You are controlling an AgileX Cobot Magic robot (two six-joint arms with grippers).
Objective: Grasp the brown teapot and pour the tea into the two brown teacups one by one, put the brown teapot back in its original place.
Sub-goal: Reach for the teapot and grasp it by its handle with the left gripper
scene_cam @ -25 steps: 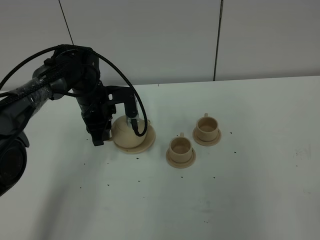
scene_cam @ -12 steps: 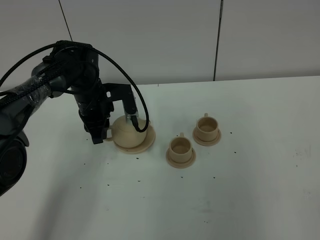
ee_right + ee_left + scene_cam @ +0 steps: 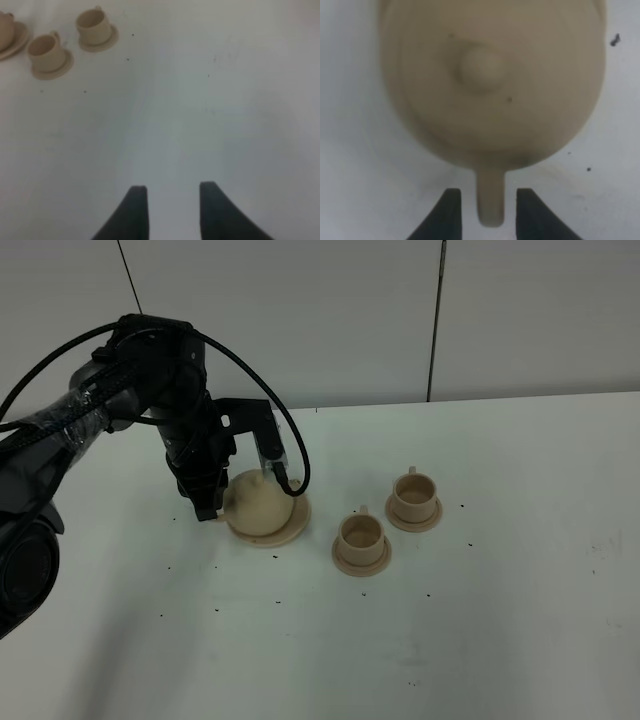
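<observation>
Blurred teapot [image 3: 490,90], far side apparently off-frame.

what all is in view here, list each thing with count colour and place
teapot: 1, beige-tan, on the big saucer, left of the cups
big saucer: 1, beige-tan, under the teapot
teacups: 2, beige-tan, each on a small saucer, right of the teapot
small saucers: 2, beige-tan, under the cups
table: 1, white, dark flecks
left claw: 1, black, open, straddling the teapot handle
right claw: 1, black, open, over the table, holding nothing
</observation>
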